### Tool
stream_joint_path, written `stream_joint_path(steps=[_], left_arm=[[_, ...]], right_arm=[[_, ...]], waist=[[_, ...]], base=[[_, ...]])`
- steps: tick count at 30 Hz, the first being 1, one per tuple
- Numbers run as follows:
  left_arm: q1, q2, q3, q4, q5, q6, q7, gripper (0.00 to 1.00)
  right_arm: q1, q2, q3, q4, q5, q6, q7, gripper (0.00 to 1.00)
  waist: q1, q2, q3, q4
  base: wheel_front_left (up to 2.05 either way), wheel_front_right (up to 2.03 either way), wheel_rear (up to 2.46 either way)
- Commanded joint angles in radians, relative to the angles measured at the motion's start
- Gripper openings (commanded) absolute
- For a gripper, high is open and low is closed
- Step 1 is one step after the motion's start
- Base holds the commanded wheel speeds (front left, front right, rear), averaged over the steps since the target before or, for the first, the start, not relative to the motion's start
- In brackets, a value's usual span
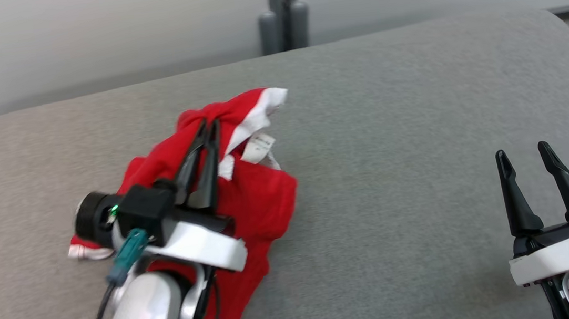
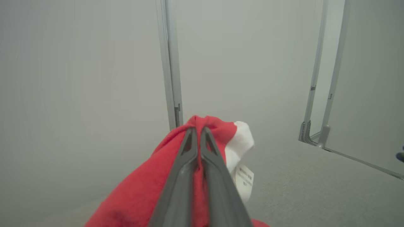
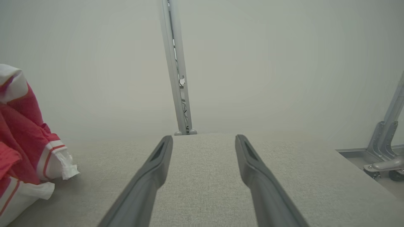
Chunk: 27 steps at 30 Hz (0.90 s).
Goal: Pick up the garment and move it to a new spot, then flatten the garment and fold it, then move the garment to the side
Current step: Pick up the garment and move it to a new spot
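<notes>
Head view showed the left tool [image 1: 209, 124] pinching a crumpled red cloth garment with white trim [image 1: 268, 203] on the grey fabric-covered tabletop [image 1: 417, 114]. The right tool [image 1: 521, 149] was spread and empty. Only the pickup looked underway; moving, flattening and folding remained.

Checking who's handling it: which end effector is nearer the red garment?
Left. The left end effector is shut on the red garment, pinching a fold; the right end effector hangs open, apart from it, to its right.
</notes>
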Motion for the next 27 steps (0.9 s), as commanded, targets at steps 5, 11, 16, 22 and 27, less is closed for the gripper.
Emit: stream_joint_path(steps=[5, 11, 16, 22, 27], left_arm=[[-0.101, -0.011, -0.074, 0.076, -0.015, -0.013, -0.012, 0.00], [-0.168, -0.017, -0.139, 0.224, -0.040, -0.017, -0.012, 0.00], [-0.198, -0.018, -0.180, 0.360, -0.067, -0.015, -0.033, 0.00], [-0.237, -0.019, -0.236, 0.469, -0.116, -0.015, -0.058, 0.11], [-0.257, -0.019, -0.280, 0.507, -0.160, 0.001, -0.096, 1.00]], right_arm=[[-0.028, 0.009, -0.002, -0.010, 0.011, 0.002, -0.012, 1.00], [-0.057, 0.023, 0.005, -0.004, 0.029, 0.002, -0.018, 1.00], [-0.081, 0.037, 0.006, -0.010, 0.042, 0.002, -0.019, 1.00], [-0.093, 0.051, 0.005, -0.017, 0.049, 0.002, -0.018, 1.00], [-0.092, 0.054, 0.000, -0.012, 0.045, 0.002, -0.018, 1.00]], waist=[[0.0000, 0.0000, 0.084, -0.129], [0.0000, 0.0000, 0.144, -0.189], [0.0000, 0.0000, 0.180, -0.207], [0.0000, 0.0000, 0.205, -0.197], [0.0000, 0.0000, 0.192, -0.165]], base=[[0.00, 0.00, 0.00], [0.00, 0.00, 0.00], [0.00, 0.00, 0.00], [0.00, 0.00, 0.00], [0.00, 0.00, 0.00]])
